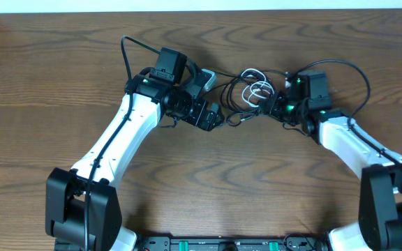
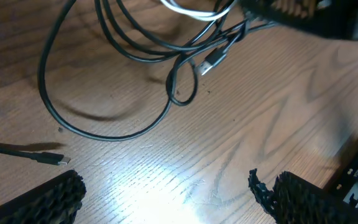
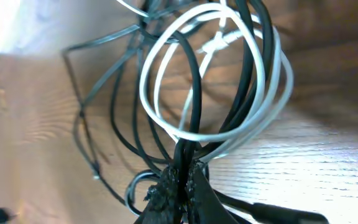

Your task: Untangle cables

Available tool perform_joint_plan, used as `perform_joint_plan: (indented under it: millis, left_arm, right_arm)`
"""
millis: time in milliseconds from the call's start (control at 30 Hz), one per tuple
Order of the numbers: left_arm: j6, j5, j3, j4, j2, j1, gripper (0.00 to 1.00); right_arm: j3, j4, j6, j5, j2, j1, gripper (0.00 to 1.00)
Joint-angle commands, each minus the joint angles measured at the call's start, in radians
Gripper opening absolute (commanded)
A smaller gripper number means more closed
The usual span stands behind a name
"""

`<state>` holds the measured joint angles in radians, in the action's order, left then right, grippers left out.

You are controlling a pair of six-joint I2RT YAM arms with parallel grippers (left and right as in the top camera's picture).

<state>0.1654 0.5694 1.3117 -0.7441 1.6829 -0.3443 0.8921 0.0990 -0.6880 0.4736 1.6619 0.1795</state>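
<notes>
Cables (image 1: 246, 90) lie snarled on the counter (image 1: 257, 181) between the 2 arms, black loops around a white cable (image 3: 145, 74). Right end effector (image 3: 182, 183) is pinched tight on several strands; left end effector (image 2: 166, 183) gapes wide, empty. Cords look light, limp and slippery, so grip beside a plug (image 2: 213, 60).

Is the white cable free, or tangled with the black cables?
Tangled. In the right wrist view, black cables pass through the loops of the white cable; the right gripper pinches them below.
</notes>
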Motion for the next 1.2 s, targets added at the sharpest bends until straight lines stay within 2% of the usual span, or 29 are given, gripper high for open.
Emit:
perform_joint_plan:
  millis: [0,200,500,667,867,1067,1133,1167]
  left_arm:
    - [0.013,0.026,0.015,0.001,-0.026,0.002,0.98]
    - [0.001,0.097,0.015,0.026,-0.027,0.000,0.98]
    - [-0.029,0.101,0.015,0.072,-0.066,-0.001,0.98]
    - [-0.029,0.101,0.015,0.080,-0.113,-0.009,0.98]
    - [-0.028,0.095,0.014,0.075,-0.129,-0.009,0.98]
    - [-0.028,0.017,0.014,0.069,-0.129,-0.009,0.97]
    - [-0.028,0.016,0.014,0.069,-0.129,-0.009,0.98]
    - [-0.028,0.016,0.014,0.069,-0.129,-0.009,0.98]
  right_arm:
    - [-0.002,-0.006,-0.029,0.065,-0.078,-0.011,0.01]
    - [-0.002,-0.022,-0.084,0.064,-0.154,-0.014,0.01]
    - [-0.002,-0.108,-0.192,0.064,-0.201,-0.030,0.01]
    - [-0.002,-0.130,-0.195,0.064,-0.201,-0.030,0.01]
    - [-0.002,-0.032,-0.093,0.064,-0.201,-0.030,0.01]
    - [-0.002,0.130,0.109,0.113,-0.201,-0.030,0.01]
    - [-0.002,0.190,0.166,0.113,-0.201,-0.030,0.08]
    - [-0.002,0.219,0.199,0.113,-0.201,-0.030,0.17]
